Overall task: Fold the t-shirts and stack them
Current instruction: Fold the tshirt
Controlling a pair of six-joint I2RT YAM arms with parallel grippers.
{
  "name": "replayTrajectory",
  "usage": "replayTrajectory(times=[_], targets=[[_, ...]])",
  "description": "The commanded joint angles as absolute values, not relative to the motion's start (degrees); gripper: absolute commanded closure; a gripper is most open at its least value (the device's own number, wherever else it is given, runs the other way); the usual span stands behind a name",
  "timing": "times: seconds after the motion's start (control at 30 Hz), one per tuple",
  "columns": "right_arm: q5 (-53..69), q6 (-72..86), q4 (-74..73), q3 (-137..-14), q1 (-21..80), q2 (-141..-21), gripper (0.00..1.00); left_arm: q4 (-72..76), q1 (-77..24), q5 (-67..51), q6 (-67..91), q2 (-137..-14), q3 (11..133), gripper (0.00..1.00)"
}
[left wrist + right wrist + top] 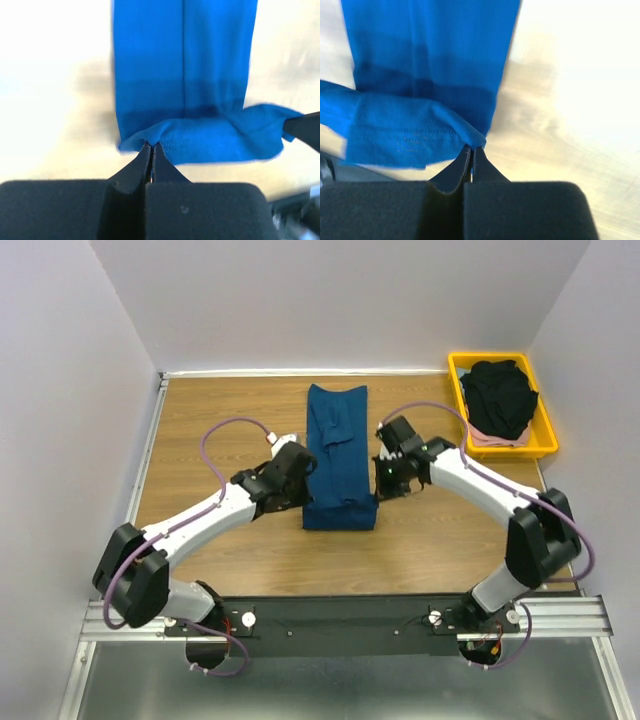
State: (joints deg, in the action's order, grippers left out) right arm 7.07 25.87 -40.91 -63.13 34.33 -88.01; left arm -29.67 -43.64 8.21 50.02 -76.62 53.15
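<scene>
- Left claw (pixel 151 150) is pinched shut on one near corner of the navy shirt (pixel 338 455); right claw (pixel 471 152) is clamped on the other corner.
- Mid-table, the navy shirt lies as a long narrow strip with its near end doubled over. The lengthwise folds look done and the crosswise fold looks under way.
- Crumpled in the tray (pixel 510 451) sit the black shirt (pixel 500 395) and pink shirt (pixel 482 438), both unfolded; no stack yet.
- No label or writing is readable.

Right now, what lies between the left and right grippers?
The navy-blue t-shirt, folded into a long strip, fills the gap in the top view. The left gripper and right gripper each pinch a corner of it in the wrist views.
</scene>
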Motion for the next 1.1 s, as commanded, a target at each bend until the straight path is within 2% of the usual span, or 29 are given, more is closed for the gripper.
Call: replayTrajectory(times=[0.0, 0.2, 0.37, 0.9, 0.93, 1.07], targets=[[1.0, 19.2, -42.3, -75.1, 31.4, -95.3, 0.99, -19.7, -38.8, 13.2, 40.3, -82.0, 56.6, 1.00], [-3.2, 16.7, -41.5, -90.3, 29.3, -108.8, 0.99, -13.0, -33.1, 13.2, 33.4, -92.5, 65.3, 1.00], [-3.9, 16.0, -40.9, -96.5, 27.5, -114.0, 0.99, -8.7, -30.1, 13.3, 30.4, -98.5, 68.7, 1.00], [-4.0, 16.3, -37.1, -102.0, 24.5, -123.6, 0.99, -3.3, -25.2, 7.6, 24.3, -110.6, 76.1, 1.00], [-4.0, 16.3, -36.8, -102.5, 24.5, -124.6, 0.98, -3.2, -25.2, 7.3, 24.3, -111.3, 76.5, 0.99], [-3.1, 16.8, -36.8, -103.7, 24.4, -125.8, 0.87, -2.5, -25.2, 6.9, 24.4, -112.3, 76.6, 0.68]])
